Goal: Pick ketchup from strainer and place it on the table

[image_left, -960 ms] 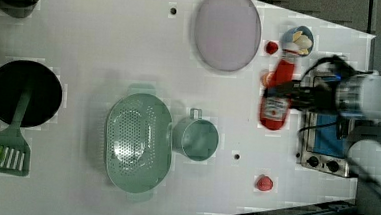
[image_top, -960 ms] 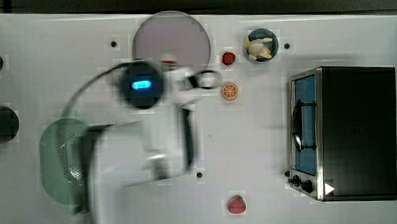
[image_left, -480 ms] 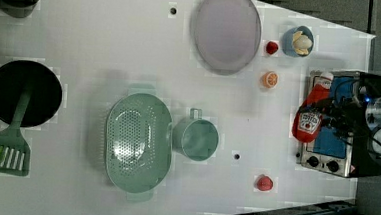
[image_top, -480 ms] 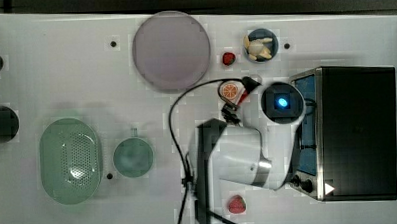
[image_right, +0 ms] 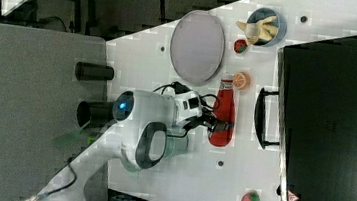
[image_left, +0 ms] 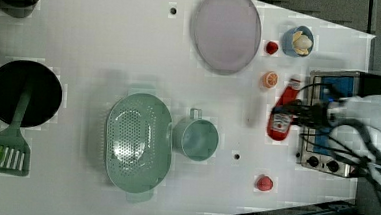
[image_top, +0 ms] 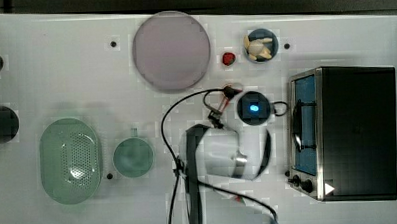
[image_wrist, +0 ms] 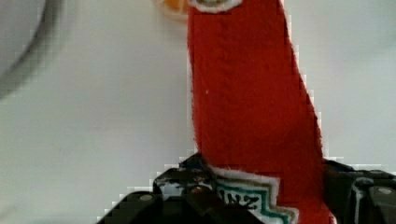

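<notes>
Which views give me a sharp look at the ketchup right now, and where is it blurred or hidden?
Right view: ketchup is crisp in the claw. Left view: the bottle is readable, but the arm beside it smears. Wrist view: soft, close-up red body, label partly behind the claw. Top view: the arm hides the bottle.

looks like a robot lab rigged up as a toy kitchen: big white flat counter (image_left: 107,42) with small dark holes, boxy silver-and-black toaster oven (image_top: 347,132), green plastic slotted spatula (image_left: 3,151), grey carpet floor (image_right: 24,114).
</notes>
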Robot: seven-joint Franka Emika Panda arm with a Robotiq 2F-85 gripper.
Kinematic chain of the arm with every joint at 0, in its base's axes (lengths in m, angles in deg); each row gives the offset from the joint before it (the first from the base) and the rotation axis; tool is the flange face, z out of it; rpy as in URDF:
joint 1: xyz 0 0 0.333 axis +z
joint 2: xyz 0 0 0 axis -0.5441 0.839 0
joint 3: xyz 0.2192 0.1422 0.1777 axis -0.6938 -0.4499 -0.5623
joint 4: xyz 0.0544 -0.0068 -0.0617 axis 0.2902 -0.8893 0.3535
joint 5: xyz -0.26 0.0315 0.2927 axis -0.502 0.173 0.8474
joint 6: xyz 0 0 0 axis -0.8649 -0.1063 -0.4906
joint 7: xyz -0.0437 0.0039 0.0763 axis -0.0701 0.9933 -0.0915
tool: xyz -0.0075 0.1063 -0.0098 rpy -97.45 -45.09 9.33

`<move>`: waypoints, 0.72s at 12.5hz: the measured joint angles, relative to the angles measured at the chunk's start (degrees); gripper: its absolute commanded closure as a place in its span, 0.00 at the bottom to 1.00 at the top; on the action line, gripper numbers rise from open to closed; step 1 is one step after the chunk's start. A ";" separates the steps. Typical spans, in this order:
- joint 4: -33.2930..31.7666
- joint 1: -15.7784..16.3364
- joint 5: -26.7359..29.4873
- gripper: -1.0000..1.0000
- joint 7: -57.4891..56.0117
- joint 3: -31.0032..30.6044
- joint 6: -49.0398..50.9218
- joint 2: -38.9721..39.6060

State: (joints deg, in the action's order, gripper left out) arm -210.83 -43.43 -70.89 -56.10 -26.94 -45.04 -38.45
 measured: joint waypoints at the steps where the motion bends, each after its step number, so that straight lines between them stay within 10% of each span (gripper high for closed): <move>1: 0.11 0.80 -0.16 0.37 -0.01 -0.59 -1.20 2.83; 5: -1.45 3.07 0.76 0.03 -0.10 -1.64 -3.83 7.74; 9: -2.13 3.00 0.46 0.00 -0.10 -1.73 -0.73 2.90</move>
State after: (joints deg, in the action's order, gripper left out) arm -212.96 -40.43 -70.44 -56.20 -28.68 -45.77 -35.56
